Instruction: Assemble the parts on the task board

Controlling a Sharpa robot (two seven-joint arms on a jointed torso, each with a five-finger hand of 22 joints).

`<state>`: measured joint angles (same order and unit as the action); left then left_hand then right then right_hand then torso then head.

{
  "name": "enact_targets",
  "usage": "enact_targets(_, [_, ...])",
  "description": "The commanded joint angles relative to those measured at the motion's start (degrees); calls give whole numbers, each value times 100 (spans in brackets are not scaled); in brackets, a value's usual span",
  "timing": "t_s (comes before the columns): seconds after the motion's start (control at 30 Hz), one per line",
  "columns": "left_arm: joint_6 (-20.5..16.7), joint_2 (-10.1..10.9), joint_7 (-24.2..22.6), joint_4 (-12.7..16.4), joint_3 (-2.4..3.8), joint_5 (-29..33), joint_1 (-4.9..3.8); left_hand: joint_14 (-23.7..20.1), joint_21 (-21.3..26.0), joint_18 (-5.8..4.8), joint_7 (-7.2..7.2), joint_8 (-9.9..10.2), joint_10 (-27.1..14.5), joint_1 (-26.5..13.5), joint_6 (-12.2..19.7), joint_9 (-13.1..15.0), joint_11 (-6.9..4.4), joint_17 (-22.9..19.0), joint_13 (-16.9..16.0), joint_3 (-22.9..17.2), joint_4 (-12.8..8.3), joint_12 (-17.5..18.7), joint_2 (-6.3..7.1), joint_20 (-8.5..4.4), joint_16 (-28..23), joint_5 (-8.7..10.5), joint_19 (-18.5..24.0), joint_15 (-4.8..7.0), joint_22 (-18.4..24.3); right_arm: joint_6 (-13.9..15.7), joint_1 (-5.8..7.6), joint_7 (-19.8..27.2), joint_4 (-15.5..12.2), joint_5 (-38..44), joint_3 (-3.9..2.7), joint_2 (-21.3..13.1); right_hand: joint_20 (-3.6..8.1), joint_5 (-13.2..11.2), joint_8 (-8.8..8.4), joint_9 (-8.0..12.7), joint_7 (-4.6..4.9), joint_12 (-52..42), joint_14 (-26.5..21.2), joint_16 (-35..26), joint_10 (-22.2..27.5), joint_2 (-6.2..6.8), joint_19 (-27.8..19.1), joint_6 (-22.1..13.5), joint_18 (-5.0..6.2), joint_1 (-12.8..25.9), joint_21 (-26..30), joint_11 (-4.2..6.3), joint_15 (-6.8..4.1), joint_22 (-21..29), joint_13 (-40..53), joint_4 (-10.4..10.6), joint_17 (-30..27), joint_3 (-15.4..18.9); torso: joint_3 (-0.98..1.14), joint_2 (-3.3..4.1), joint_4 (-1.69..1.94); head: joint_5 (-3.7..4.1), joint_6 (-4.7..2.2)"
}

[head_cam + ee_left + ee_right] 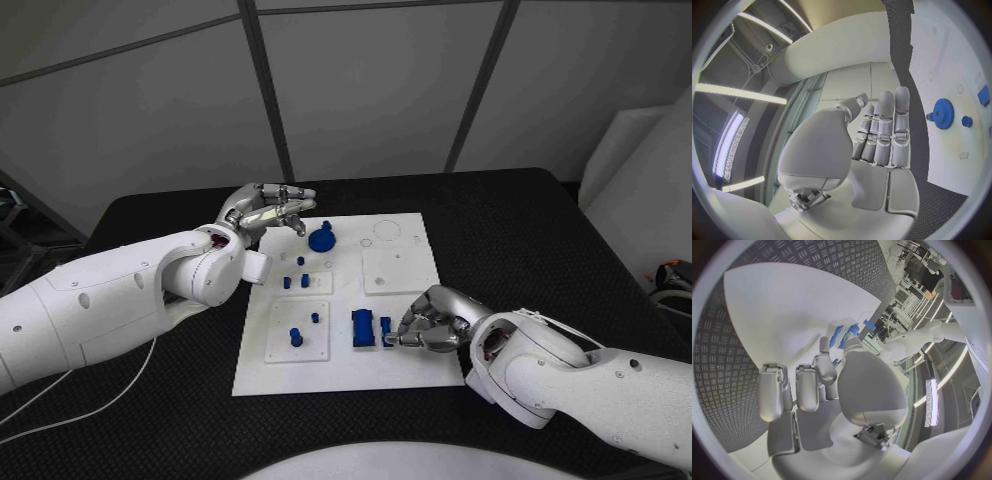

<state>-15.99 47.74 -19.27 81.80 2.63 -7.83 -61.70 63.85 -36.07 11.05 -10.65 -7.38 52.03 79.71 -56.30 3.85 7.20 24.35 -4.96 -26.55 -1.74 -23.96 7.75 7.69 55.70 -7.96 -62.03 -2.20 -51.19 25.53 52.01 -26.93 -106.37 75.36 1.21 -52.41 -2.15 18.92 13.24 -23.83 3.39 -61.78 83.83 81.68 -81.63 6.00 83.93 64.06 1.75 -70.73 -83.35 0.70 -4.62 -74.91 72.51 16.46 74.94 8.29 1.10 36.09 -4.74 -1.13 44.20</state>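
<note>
The white task board [401,355] lies in the middle of the black table. A blue gear [322,238] [943,113] stands near its far left corner, with small blue pegs [299,275] just nearer me. Two more pegs [297,338] stand in a front-left plate. A blue block [362,327] stands upright at the front centre, and a smaller blue part [385,326] [853,330] is right beside it. My right hand [433,318] has its fingers curled at that small part, fingertips above it. My left hand [268,210] hovers over the board's far left corner, fingers stretched out and holding nothing.
A bare square plate [395,270] and two small round holes [378,234] are on the board's right half. Black table [519,240] surrounds the board on all sides. A white cable [87,395] trails on the table at the front left.
</note>
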Motion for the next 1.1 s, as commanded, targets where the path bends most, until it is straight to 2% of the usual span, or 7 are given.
enact_targets(0.03, [44, -1, -28, -17, 3, 8, -1, -57, 21, -57, 8, 16, -62, -1, 38, -2, -1, -10, 10, 34, 4, -35, -65, -10, 35, -11, 44, -5, 6, 58, 13, 1502, 37, -1040, -3, -71, -50, -30, -125, 28, 99, 394, 276, -209, 246, -143, -338, -253, 154, -275, 421, -71, 97, -585, -230, -54, -110, -8, -25, -47, -8, 13, -76])
enact_targets(0.23, [33, -12, -74, -102, 3, 165, 46, -431, 162, -71, -6, 13, -109, -24, 63, -2, 23, -136, 20, 82, 5, -126, -44, 32, -62, -12, 319, -58, 40, -97, 251, 2992, 644, -2921, -8, -1, -166, -17, -324, 86, 285, 2263, -202, -1329, 1299, -357, -1492, -615, 509, -1147, 1852, -223, 227, 553, -1419, -428, -1471, -202, -75, -175, -46, 16, -235])
enact_targets(0.37, [49, -27, -166, -213, 3, 422, 80, -912, 437, -96, -14, 5, -128, -61, 80, -1, 51, -403, 31, 124, 31, -201, -41, 99, -434, -14, 781, -138, 146, -332, 529, 3658, 1327, -4193, -9, 188, -402, -261, -530, 217, 498, 3832, 568, 770, 2063, -463, -3082, -799, 816, -1647, 4151, -457, 504, 2247, -2727, -452, 1431, -386, -117, -260, -68, 27, -395])
enact_targets(0.63, [-121, -197, -652, -649, 4, 1126, 134, -1484, 2009, -119, 36, 21, 62, -370, 15, -1, 187, -1538, 142, 708, 449, 88, -152, 554, -2508, 137, 2101, -493, 1285, -563, 848, 4484, 3043, -5407, -140, 960, -847, -448, -924, 730, 643, 5508, -2377, -2725, 1830, -439, -3785, -648, 841, -2059, 6101, -711, 880, 3659, -5100, -148, -1159, -679, -155, -369, -126, -30, -711])
enact_targets(1.03, [-589, -561, -1216, -1274, 6, 1772, 167, -1209, 3087, -58, 234, 379, 347, -47, 84, -17, 338, -2064, 143, 1649, 656, 1342, -365, 880, -4572, 111, 2348, -731, 2693, -802, 906, 4907, 4441, -5840, -239, 1735, -981, -613, -960, 1321, 682, 5814, -2715, -5053, 1887, -380, -3286, -737, 890, -2031, 7176, -822, 952, 4747, -6505, -154, -1732, -927, -136, -436, -89, -95, -816])
enact_targets(1.07, [-348, -519, -806, -1227, 1, 1419, 172, -2771, 3607, -485, 471, 738, -1300, -2464, 1737, -385, 2, -2435, 496, 1925, 174, 1622, -775, 365, -4825, 321, 3487, -418, 3388, -553, 895, 4541, 4372, -5495, -231, 1683, -620, -976, -1324, 1607, 384, 6178, -4453, -5912, 3758, -600, -4857, -2418, 544, 667, 7472, -599, 462, 5511, -6674, -588, -3468, -829, -150, -416, -97, -84, -819])
enact_targets(1.1, [-359, -518, -808, -1218, 0, 1416, 172, -2817, 3607, -483, 498, 738, -1366, -2497, 1793, -385, 5, -2435, 496, 1954, 174, 1660, -775, 364, -4871, 321, 3535, -428, 3439, -544, 895, 4546, 4361, -5504, -230, 1679, -612, -1001, -1324, 1660, 372, 6178, -4453, -6043, 3830, -600, -4846, -2481, 544, 770, 7551, -579, 462, 5621, -6750, -618, -3518, -829, -150, -417, -91, -82, -820])
